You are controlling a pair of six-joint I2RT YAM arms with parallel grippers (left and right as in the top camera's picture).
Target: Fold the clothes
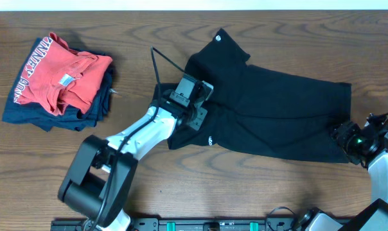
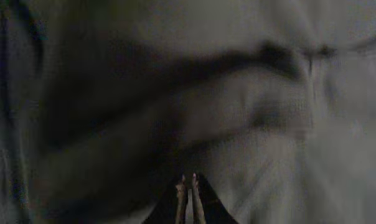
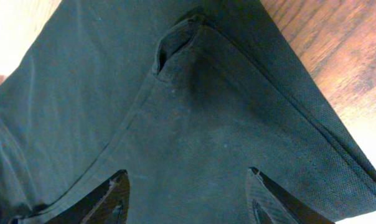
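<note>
The clothes [image 1: 277, 109], a black T-shirt, lie spread across the table's middle, with a small round white tag [image 1: 218, 40] near the top sleeve. My left gripper [image 1: 203, 93] rests on the shirt's left part. In the left wrist view its fingertips [image 2: 188, 180] are pressed together against blurred dark fabric [image 2: 238, 93], and I cannot tell whether a fold is pinched. My right gripper [image 1: 340, 135] hovers over the shirt's lower right corner. It stands open [image 3: 188, 174], and the cloth [image 3: 206, 112] and a hem seam lie beneath its two fingers.
A folded pile sits at the far left, a red shirt with white lettering [image 1: 62, 74] on top of a navy garment [image 1: 46, 119]. Bare wooden table [image 1: 245, 186] shows in front of the T-shirt, and a cable [image 1: 162, 61] arcs above the left arm.
</note>
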